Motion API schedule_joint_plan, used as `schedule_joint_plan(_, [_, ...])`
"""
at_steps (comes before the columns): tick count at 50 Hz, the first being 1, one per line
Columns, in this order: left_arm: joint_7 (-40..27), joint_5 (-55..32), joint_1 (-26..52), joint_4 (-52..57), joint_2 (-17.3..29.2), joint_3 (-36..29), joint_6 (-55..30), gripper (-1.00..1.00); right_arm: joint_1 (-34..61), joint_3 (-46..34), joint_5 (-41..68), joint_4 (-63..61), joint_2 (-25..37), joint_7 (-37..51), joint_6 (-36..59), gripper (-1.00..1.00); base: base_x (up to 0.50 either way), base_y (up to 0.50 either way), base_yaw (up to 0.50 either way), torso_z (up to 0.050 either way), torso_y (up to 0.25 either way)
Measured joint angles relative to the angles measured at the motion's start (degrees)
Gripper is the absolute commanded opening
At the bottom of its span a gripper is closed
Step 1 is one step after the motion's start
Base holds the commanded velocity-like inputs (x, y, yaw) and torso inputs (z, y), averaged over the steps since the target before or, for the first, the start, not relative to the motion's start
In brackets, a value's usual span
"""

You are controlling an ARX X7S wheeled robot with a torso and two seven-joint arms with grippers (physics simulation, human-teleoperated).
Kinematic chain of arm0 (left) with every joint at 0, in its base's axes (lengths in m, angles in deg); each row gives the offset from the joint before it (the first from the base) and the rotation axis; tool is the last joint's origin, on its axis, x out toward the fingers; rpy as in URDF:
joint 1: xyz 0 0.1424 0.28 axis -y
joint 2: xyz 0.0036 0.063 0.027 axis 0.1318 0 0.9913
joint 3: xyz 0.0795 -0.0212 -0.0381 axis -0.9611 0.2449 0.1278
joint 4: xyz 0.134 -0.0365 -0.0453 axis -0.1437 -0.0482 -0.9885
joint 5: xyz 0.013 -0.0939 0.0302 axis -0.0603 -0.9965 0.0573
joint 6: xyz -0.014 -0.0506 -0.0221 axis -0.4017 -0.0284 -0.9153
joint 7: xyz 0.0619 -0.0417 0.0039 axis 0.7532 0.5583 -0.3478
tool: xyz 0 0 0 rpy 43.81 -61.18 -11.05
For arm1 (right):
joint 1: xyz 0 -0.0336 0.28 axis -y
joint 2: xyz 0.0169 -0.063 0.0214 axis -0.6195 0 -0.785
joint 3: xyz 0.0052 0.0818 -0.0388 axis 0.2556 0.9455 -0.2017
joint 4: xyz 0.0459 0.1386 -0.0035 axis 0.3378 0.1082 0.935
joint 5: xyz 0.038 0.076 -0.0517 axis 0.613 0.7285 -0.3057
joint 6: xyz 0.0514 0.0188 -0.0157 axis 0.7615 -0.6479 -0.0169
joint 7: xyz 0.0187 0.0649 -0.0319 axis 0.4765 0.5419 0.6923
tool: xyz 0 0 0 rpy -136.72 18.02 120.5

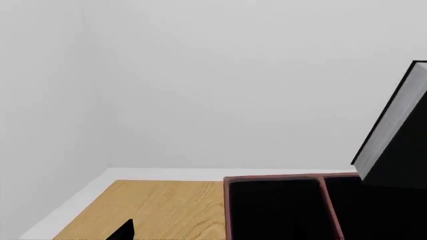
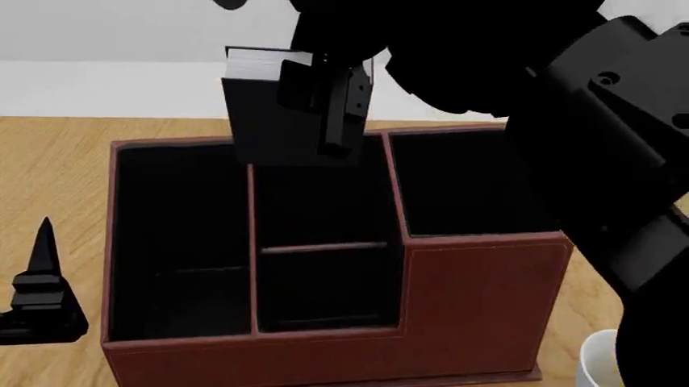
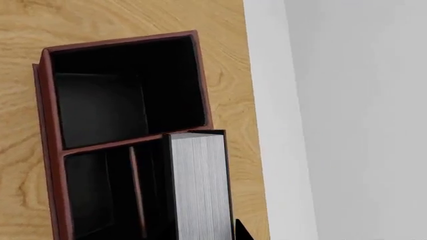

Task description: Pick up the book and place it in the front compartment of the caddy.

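The reddish-brown caddy [image 2: 473, 306] with a black interior stands on the wooden table, split by dividers into several bays. My right gripper [image 2: 334, 105] is shut on the black book [image 2: 269, 113] and holds it upright, grey-white page edge up, above the rear bay of the caddy's middle column. The right wrist view shows the book's page edge [image 3: 200, 185] over the caddy [image 3: 120, 42], with a fingertip [image 3: 241, 231] on each side of it. The left wrist view shows the book [image 1: 393, 125] above the caddy's rim [image 1: 273, 178]. My left gripper [image 2: 38, 282] is open and empty, left of the caddy.
A white mug [image 2: 603, 363] shows at the lower right corner of the head view, next to the caddy. The wooden table [image 2: 54, 177] ends at a white wall behind the caddy. My right arm [image 2: 603, 121] reaches over the caddy's right side.
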Motion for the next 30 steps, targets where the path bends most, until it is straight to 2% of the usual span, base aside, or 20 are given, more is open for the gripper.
schedule_joint_plan(30, [-0.14,0.50,-0.57,-1.69,0.38,-0.68,1.72,1.00,-6.49,-0.64,-4.05,20.08,-7.45,-3.55,-11.63,-1.00,0.00,0.00,0.00,0.000,0.001])
